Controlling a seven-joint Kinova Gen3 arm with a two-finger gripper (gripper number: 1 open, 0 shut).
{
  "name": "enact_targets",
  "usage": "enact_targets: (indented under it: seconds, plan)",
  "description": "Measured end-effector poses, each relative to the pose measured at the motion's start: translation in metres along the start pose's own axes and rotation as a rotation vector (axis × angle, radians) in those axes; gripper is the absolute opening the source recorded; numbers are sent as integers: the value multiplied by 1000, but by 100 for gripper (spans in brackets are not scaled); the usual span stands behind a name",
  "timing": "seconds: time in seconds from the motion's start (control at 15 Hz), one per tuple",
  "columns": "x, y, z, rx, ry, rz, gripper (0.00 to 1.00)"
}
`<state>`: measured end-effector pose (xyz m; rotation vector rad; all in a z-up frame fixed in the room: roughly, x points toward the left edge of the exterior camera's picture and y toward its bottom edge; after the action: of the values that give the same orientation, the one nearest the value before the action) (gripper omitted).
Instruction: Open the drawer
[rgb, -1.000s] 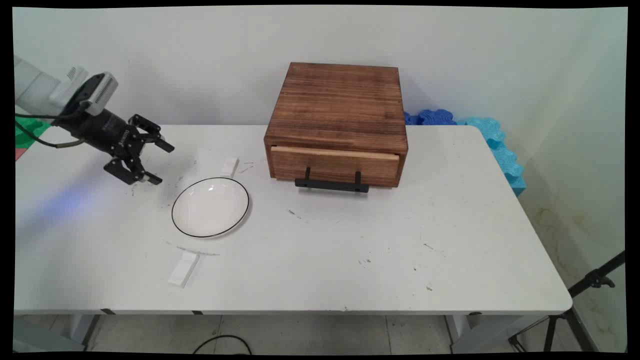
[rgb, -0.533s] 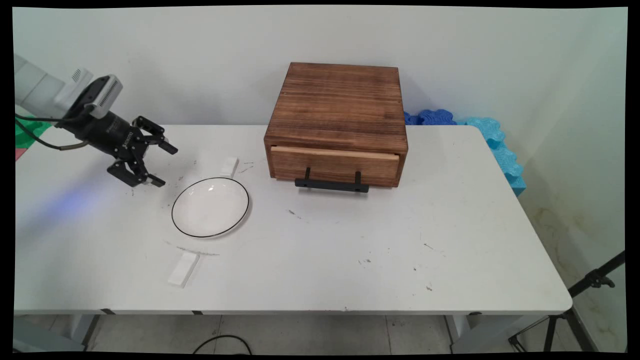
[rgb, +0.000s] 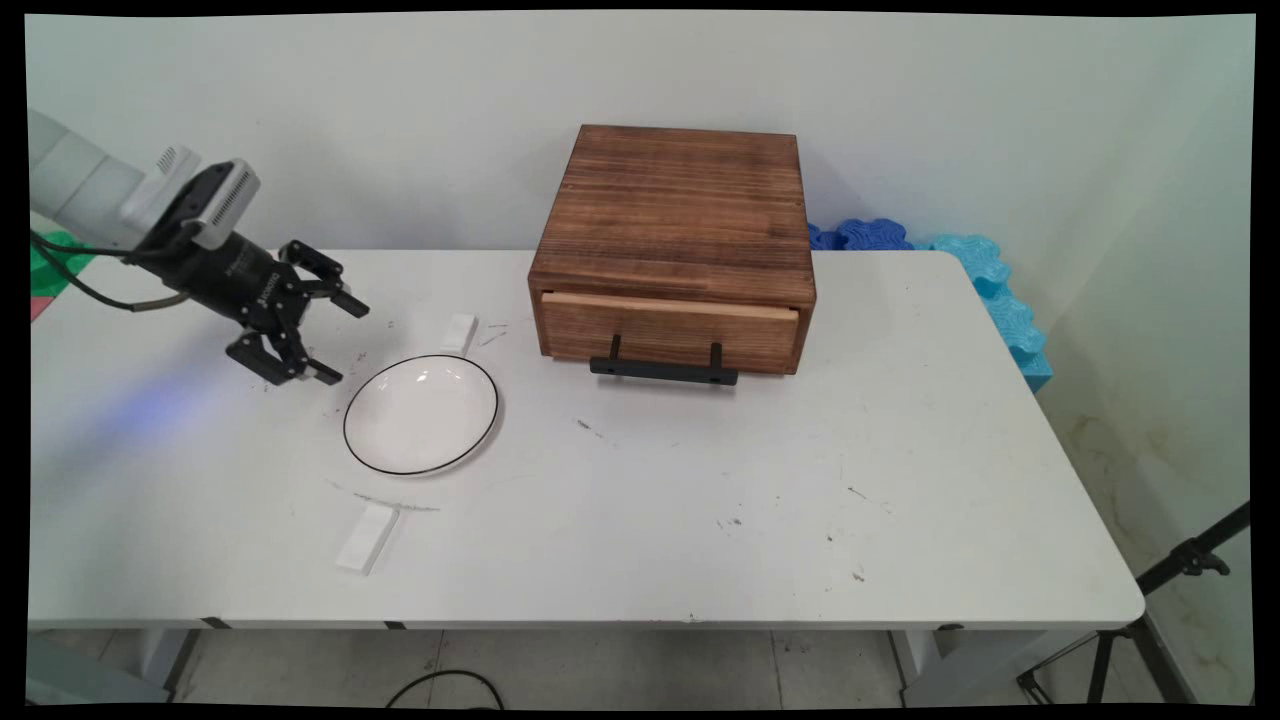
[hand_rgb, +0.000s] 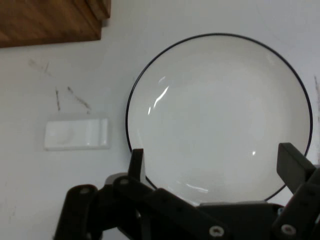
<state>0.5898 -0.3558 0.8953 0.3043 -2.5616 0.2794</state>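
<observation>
The hand (rgb: 340, 338) hangs over the counter's (rgb: 640, 480) left part near the far edge, its two fingers spread wide and holding nothing, pointing down and rightward at the plate (rgb: 421, 414). That plate, white with a thin black rim, lies flat on the counter just beside the fingertips on their right, apart from them as far as the main view shows. In the hand view the plate (hand_rgb: 220, 117) fills most of the frame directly ahead of the hand (hand_rgb: 214, 165), and one fingertip (hand_rgb: 136, 162) stands at the plate's rim while the other sits near the opposite rim. A small white block (rgb: 459, 333) lies on the counter just beyond the plate toward the far edge; in the hand view it (hand_rgb: 77, 134) sits beside the plate. Another white block (rgb: 367, 537) lies nearer the front edge, below the plate. Farther right, a wooden drawer box (rgb: 675, 245) with a black handle (rgb: 663, 369) stands at the far edge, its drawer nearly closed.
</observation>
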Motion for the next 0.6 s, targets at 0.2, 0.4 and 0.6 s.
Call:
enact_targets:
  seconds: [0.2,0.4,0.6]
  plan:
    - [15,4,10,2,2,4,100]
    - [29,6,19,8,5,8,100]
    - [48,7,31,18,10,8,100]
